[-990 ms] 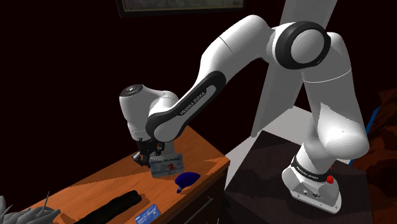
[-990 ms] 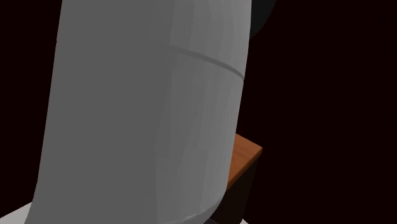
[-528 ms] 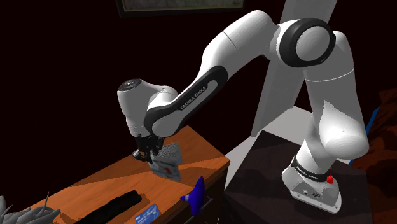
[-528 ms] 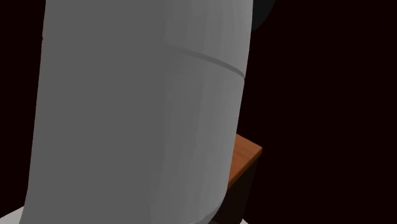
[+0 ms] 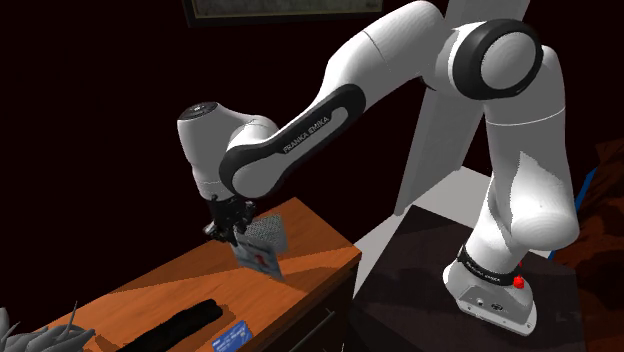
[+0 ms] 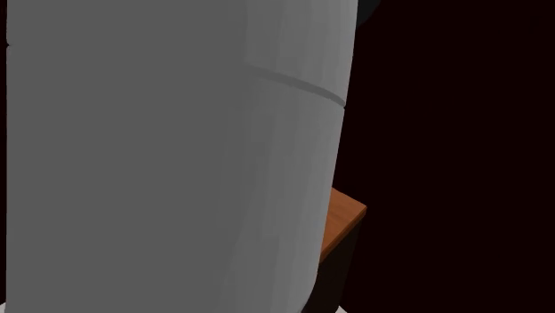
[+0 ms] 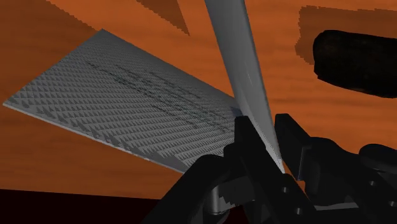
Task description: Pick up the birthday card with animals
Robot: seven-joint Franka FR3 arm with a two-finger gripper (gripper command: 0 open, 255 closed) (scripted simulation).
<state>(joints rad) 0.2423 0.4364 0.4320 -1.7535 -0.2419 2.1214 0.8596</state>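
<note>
The gripper [image 5: 236, 234] is clenched on the card [image 5: 266, 247], its jaws nearly together with only the card's thickness between them. In the wrist view the two fingers [image 7: 245, 137] pinch one leaf of the card [image 7: 133, 102] edge-on. This leaf rises straight out from the gripper [image 7: 266, 130], and the other grey leaf spreads flat to one side above the wood. The fingers touch nothing but the card.

In the shoulder view the card hangs tilted under the gripper, over the tabletop [image 5: 310, 235] near the end closest to the stand [image 5: 495, 300] and well inside its edges. Its upper part is grey and its lower part is white with a red mark. Whether its lowest corner clears the wood I cannot tell.

A long black object [image 5: 185, 322] lies along the tabletop's near edge, well apart from the card, with a blue slip [image 5: 232, 335] just beside it at the edge. In the second exterior view the arm [image 6: 178, 151] stands before one tabletop corner [image 6: 345, 215].
</note>
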